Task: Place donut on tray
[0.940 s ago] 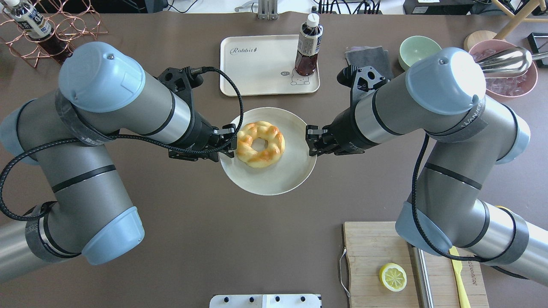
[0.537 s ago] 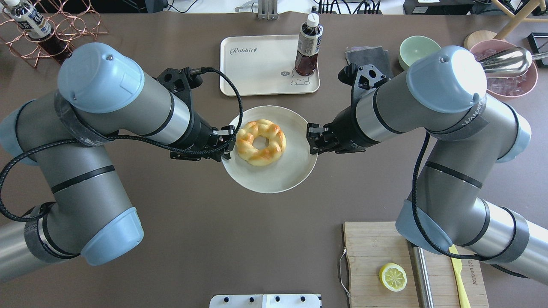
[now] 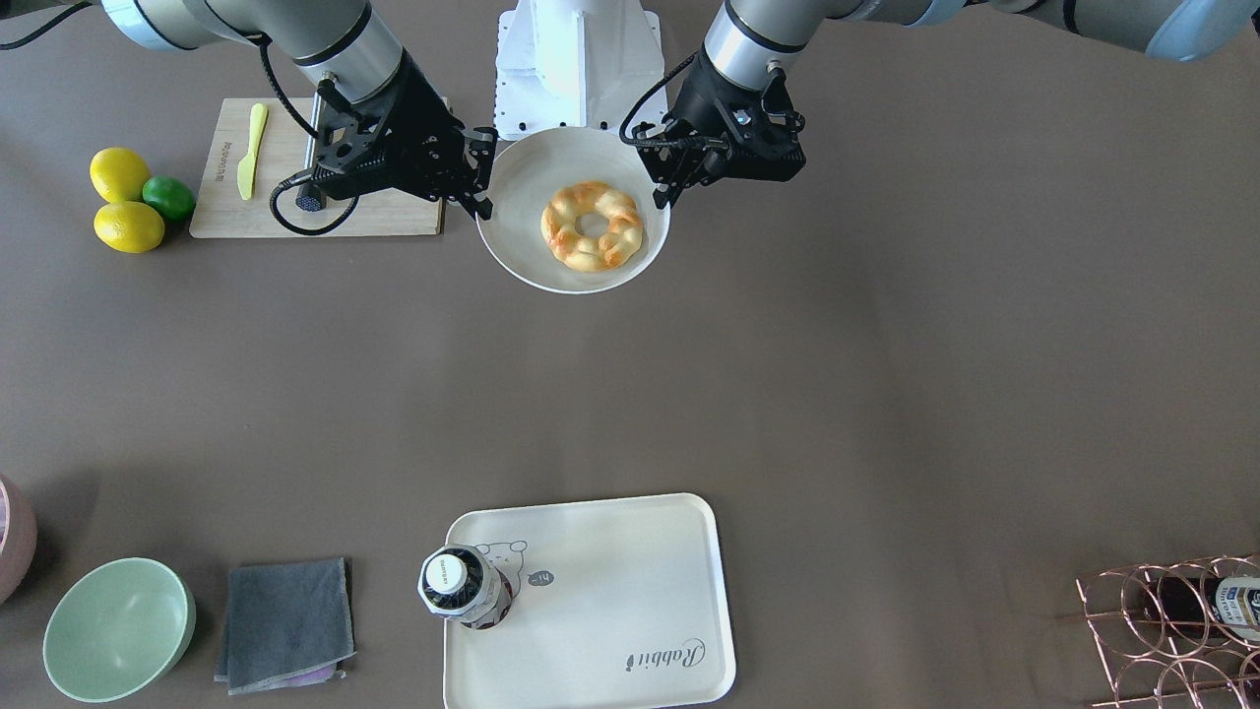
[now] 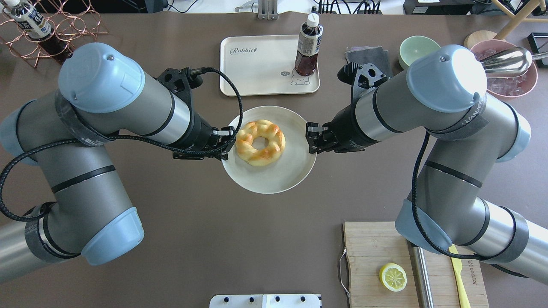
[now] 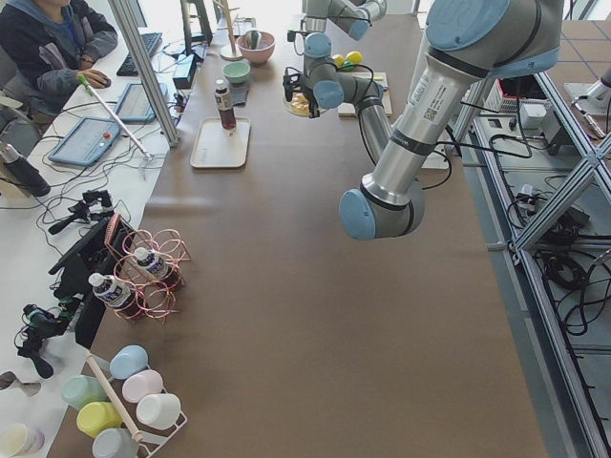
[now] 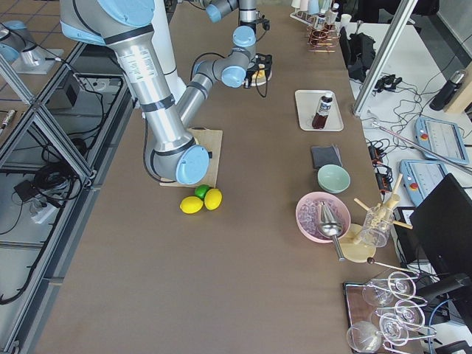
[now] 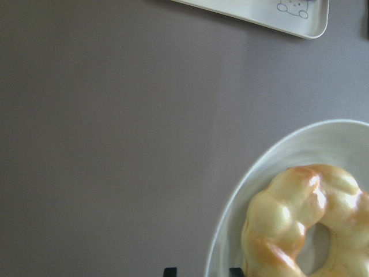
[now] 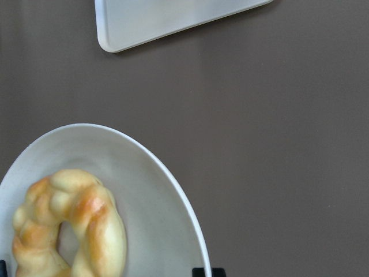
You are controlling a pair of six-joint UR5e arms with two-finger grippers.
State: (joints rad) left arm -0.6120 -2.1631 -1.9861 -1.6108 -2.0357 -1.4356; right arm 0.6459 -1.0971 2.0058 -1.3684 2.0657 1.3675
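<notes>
The donut [image 4: 274,139], a braided golden ring, lies on a round white plate [image 4: 274,177] at mid table. My left gripper [image 4: 229,143] is open around the plate's left rim. My right gripper [image 4: 311,139] is shut on its right rim. In the front view the donut [image 3: 615,234] sits on the plate [image 3: 527,182] between the left gripper [image 3: 661,187] and the right gripper [image 3: 482,187]. The cream tray [image 4: 257,68] with "Rabbit" script lies beyond the plate, but nearer than it in the front view [image 3: 610,591]. Both wrist views show the donut [image 7: 282,225] [image 8: 92,219] and a tray corner [image 7: 259,11] [image 8: 161,17].
A dark drink bottle [image 4: 308,45] stands on the tray's right part. A grey cloth [image 4: 368,57], a green bowl [image 4: 417,50] and a pink bowl [image 4: 513,81] are at the far right. A cutting board [image 4: 372,256] with a lemon half [image 4: 393,276] lies near right. A wire rack [image 4: 64,25] is far left.
The plate with the donut and both grippers have shifted slightly toward the tray. Over the last half second they have hardly moved.
</notes>
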